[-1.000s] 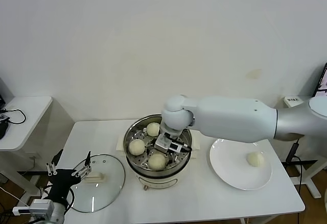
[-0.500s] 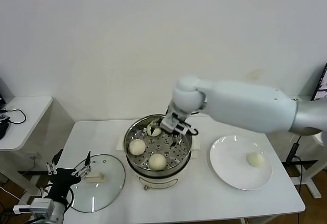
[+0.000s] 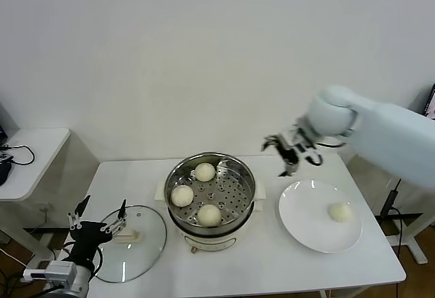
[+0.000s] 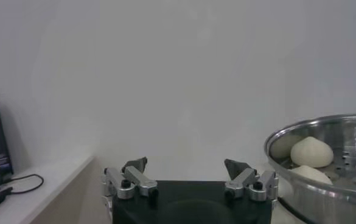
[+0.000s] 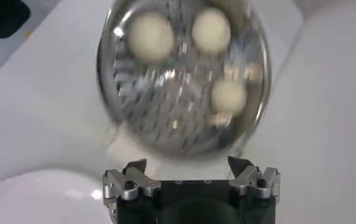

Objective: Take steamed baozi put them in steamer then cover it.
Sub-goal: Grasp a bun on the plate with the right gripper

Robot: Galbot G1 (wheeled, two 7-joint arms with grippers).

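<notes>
The steel steamer [image 3: 245, 173] stands mid-table with three baozi on its perforated tray: one at the back [image 3: 204, 171], one at the left [image 3: 181, 195], one at the front [image 3: 209, 214]. A fourth baozi [image 3: 338, 211] lies on the white plate [image 3: 302, 223] to the right. My right gripper [image 3: 291, 151] is open and empty, in the air between the steamer and the plate, above the plate's far edge. The glass cover [image 3: 139, 243] with its cream handle lies flat at the front left. My left gripper [image 3: 100, 223] is open, in the air at the cover's left edge. The right wrist view shows the steamer [image 5: 114, 91] with three buns.
A small side table [image 3: 34, 152] with a cable stands at the far left. The table's front edge runs just below the cover and the plate. The white wall is close behind the steamer. The left wrist view shows the steamer's rim [image 4: 287, 131].
My right gripper has left a baozi at the front of the steamer, lifted out open and swung right to above the plate's far edge. The left gripper has barely moved.
</notes>
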